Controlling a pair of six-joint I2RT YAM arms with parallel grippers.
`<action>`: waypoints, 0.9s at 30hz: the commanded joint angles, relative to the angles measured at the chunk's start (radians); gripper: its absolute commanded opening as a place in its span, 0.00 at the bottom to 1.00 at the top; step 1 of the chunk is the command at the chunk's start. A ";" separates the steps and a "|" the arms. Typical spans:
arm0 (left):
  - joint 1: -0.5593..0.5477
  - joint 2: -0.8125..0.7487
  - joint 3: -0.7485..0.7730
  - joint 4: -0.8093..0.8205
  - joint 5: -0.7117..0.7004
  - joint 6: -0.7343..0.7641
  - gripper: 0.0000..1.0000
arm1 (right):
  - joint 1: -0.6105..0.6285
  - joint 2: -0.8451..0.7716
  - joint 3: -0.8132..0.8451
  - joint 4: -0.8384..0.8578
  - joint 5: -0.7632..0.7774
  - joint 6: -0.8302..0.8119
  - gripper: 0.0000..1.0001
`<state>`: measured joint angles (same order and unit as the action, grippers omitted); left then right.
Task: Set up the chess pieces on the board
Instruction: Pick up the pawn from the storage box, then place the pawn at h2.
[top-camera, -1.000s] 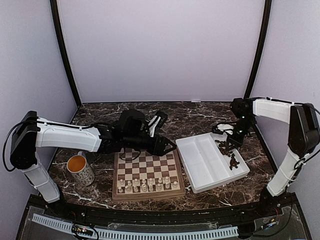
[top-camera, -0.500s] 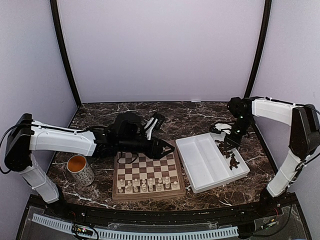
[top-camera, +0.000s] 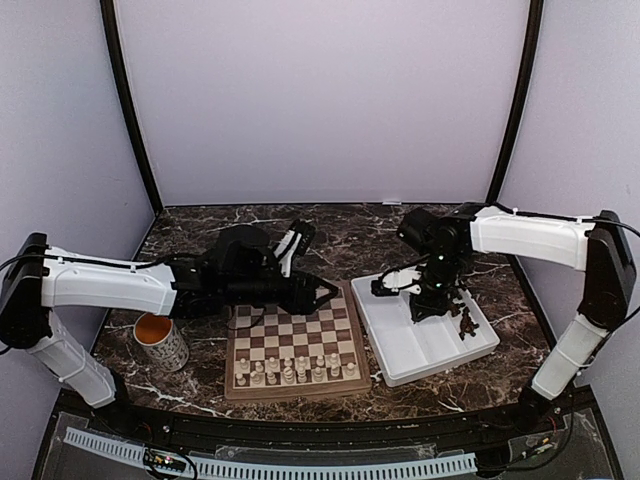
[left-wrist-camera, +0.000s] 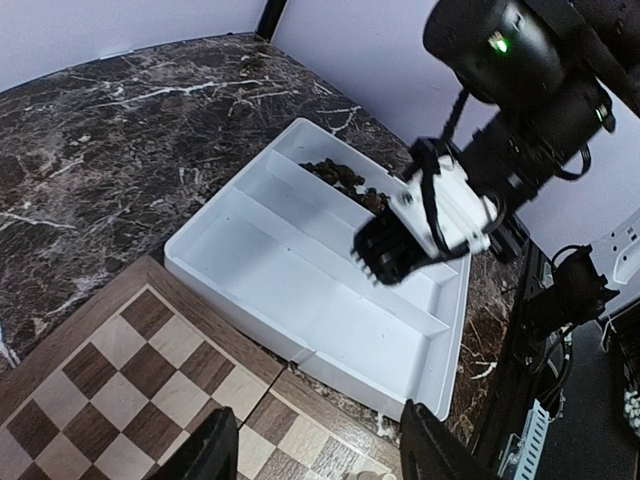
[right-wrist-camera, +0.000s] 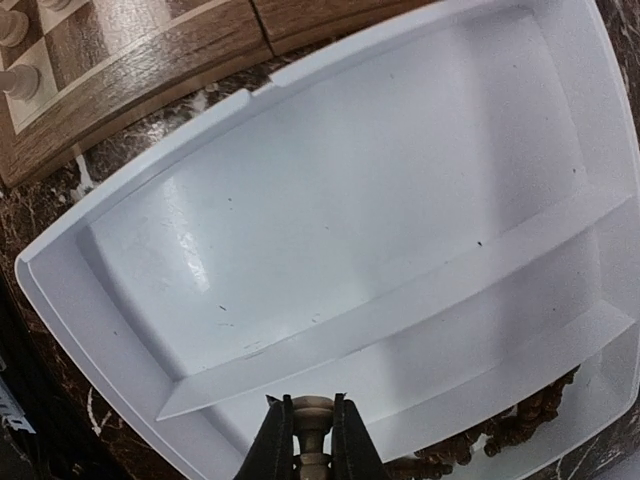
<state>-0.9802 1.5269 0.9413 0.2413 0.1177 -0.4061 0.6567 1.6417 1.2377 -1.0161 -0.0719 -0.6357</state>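
Brown wood is seen between the right jaws: a dark piece (right-wrist-camera: 313, 408) is pinched upright between them, its round top showing between the tips. The piece is held above the white tray (right-wrist-camera: 330, 200), over the narrow middle compartment. The tray is divided into a wide compartment next to the board (top-camera: 293, 340) and narrower ones beyond it. A heap of dark pieces (right-wrist-camera: 520, 420) is kept in the compartment farthest from the board. The tray is set on the marble desk (top-camera: 370, 235), just beside the board's right edge.

The left jaws are spread over the board's far right corner, well apart from the held piece. Cream pieces (top-camera: 290, 372) are lined up on the board's two nearest rows. A mug (top-camera: 160, 342) with an orange inside is placed left of the board.
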 joint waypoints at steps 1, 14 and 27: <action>-0.001 -0.099 -0.049 -0.032 -0.134 -0.017 0.57 | 0.115 0.034 -0.031 0.011 0.132 0.043 0.10; 0.005 -0.215 -0.122 -0.098 -0.243 -0.033 0.58 | 0.294 0.098 0.077 0.016 0.131 0.057 0.12; 0.024 -0.267 -0.166 -0.103 -0.244 -0.050 0.58 | 0.421 0.320 0.343 -0.018 0.121 0.004 0.14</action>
<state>-0.9623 1.3048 0.8021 0.1543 -0.1146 -0.4431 1.0458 1.9022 1.5219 -1.0100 0.0574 -0.6083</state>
